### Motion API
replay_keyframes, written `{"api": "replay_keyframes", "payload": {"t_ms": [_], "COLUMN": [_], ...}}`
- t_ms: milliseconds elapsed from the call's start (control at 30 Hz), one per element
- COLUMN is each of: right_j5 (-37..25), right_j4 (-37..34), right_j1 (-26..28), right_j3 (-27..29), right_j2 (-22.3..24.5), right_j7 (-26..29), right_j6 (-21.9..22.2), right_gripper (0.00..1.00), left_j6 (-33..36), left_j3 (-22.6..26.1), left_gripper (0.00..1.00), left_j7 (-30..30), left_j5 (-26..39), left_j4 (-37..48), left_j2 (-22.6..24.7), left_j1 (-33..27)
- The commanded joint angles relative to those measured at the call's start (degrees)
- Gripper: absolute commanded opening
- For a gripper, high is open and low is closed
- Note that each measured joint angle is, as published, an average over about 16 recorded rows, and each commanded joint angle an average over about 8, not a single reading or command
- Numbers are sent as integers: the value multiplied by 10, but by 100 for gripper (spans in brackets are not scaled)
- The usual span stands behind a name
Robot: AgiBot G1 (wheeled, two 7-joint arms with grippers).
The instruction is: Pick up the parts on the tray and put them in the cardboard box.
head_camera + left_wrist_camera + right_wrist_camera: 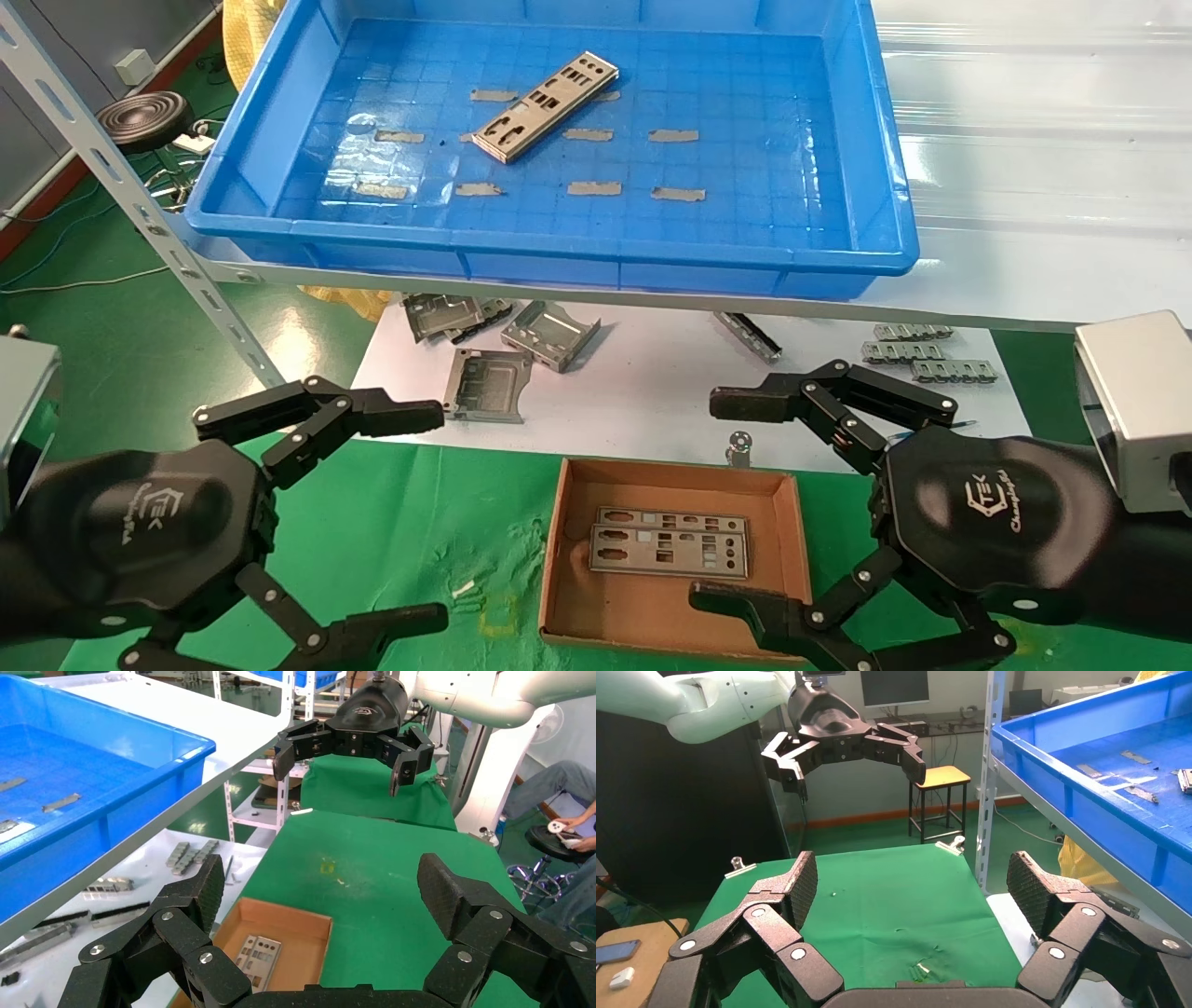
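Observation:
One silver-grey punched plate (545, 105) lies at an angle on the floor of the blue tray (596, 256), towards its back left. The cardboard box (574, 559) sits on the green cloth at the front and holds two plates (670, 545) partly overlapping; it also shows in the left wrist view (309, 938) with a plate (257, 957). My left gripper (419, 513) is open and empty, raised at the front left, beside the box. My right gripper (726, 499) is open and empty at the box's right side. The tray edge shows in the right wrist view (1081, 787).
Short grey tape strips (594, 187) are stuck on the tray floor. Folded grey metal brackets (549, 334) and small connector strips (917, 352) lie on white paper under the shelf. A slotted metal shelf post (140, 210) slants at the left.

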Motion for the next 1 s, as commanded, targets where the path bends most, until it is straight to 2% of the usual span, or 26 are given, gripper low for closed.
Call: {"api": "replay_keyframes", "payload": {"t_ms": [33,1000], "right_j5": [0,0], "right_j4": [0,0], "right_j1": [0,0], "right_j3": [0,0], "right_j2": [0,0], "right_j7": [0,0], "right_j6": [0,0], "right_gripper": [100,100], "left_j6": [0,0], "left_j3": [0,0], "left_gripper": [100,100], "left_j7": [0,0], "left_j5": [0,0], "left_j4": [0,0], "left_j2": [0,0], "left_j1": [0,0]}}
